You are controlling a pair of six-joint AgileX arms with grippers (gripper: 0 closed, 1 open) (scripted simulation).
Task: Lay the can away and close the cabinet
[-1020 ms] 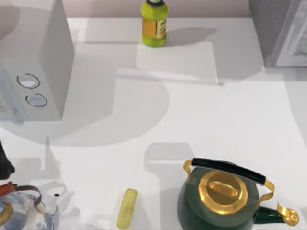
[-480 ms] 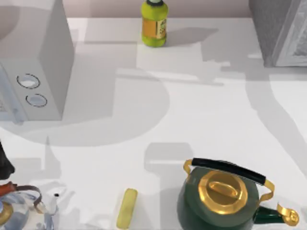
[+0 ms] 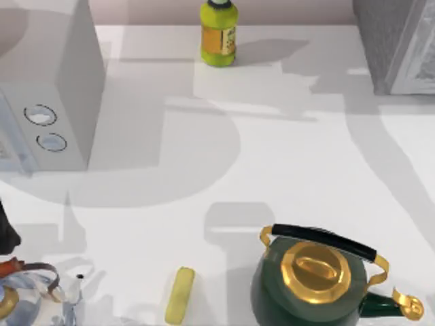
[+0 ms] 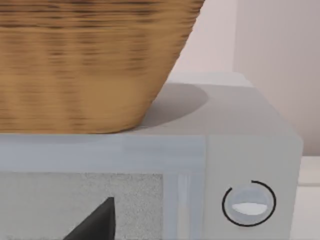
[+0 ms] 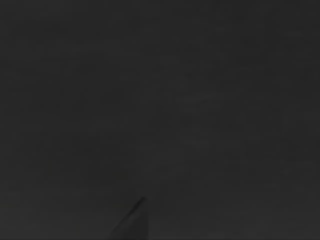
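The cabinet (image 3: 389, 42) stands at the table's far right corner, grey speckled side toward the middle, with its white framed door (image 3: 421, 58) at the picture's edge. The can is out of view. The right wrist view is dark. A dark part of my left arm (image 3: 7, 231) shows at the table's left edge. In the left wrist view a dark fingertip (image 4: 97, 224) sits in front of the pale grey box's window.
A pale grey box with two dials (image 3: 51, 102) fills the left, a woven basket (image 4: 85, 60) on top. A yellow-green bottle (image 3: 218, 32) stands at the back. A green-and-gold kettle (image 3: 314, 282), a yellow bar (image 3: 180, 295) and a glass kettle (image 3: 30, 295) line the front.
A broad shadow has spread from the cabinet down across the table's right side. No object on the table has moved.
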